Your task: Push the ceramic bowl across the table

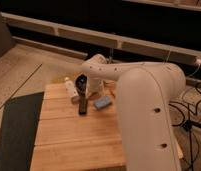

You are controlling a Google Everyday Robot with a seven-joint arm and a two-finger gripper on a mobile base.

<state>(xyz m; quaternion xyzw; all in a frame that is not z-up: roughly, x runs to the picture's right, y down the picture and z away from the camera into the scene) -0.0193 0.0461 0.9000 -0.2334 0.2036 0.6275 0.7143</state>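
A single camera looks down from high behind the robot's bulky white arm (144, 115), which fills the right foreground closest to the lens. It faces forward across the light wooden butcher-block desk (74, 140). The jaws sit at the desk's far end, mid-frame, well away from the lens. Beyond them lie the floor (24, 65) and a dark wall (94, 15).
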